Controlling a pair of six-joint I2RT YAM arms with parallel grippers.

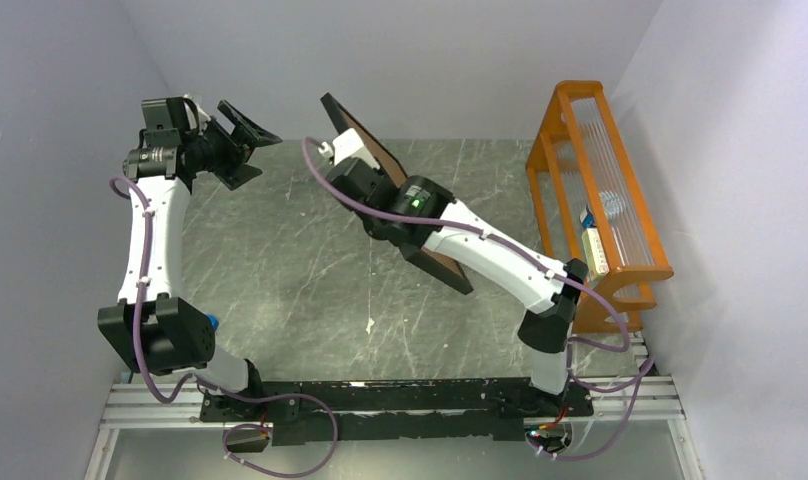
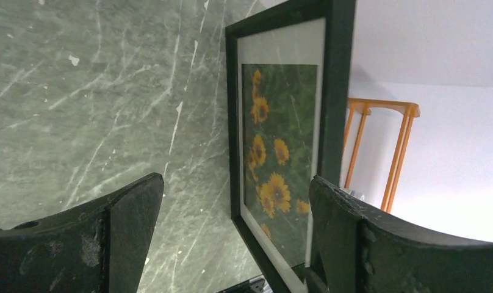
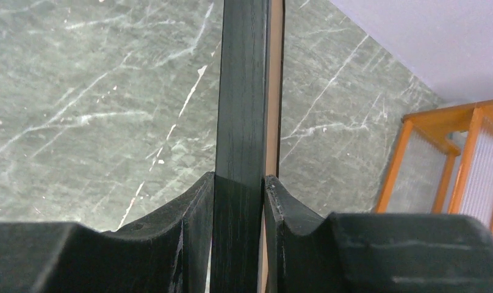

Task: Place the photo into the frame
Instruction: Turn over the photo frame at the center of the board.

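Note:
The black frame (image 1: 377, 152) hangs tilted on edge above the table, brown back toward the top camera. My right gripper (image 1: 358, 172) is shut on its edge; in the right wrist view both fingers (image 3: 198, 201) press the black frame edge (image 3: 241, 91) and its brown backing (image 3: 271, 91). The left wrist view faces the frame (image 2: 338, 91) from the front: the sunflower photo (image 2: 280, 152) sits inside it behind a white mat (image 2: 280, 43). My left gripper (image 1: 242, 148) stands open to the left of the frame, apart from it, its jaws (image 2: 235, 183) wide and empty.
An orange wooden rack (image 1: 600, 180) stands along the right wall, also seen as the rack (image 2: 378, 146) past the frame and the rack (image 3: 451, 159) at the right. The grey marbled tabletop (image 1: 280, 270) lies below both arms. White walls close in left, back and right.

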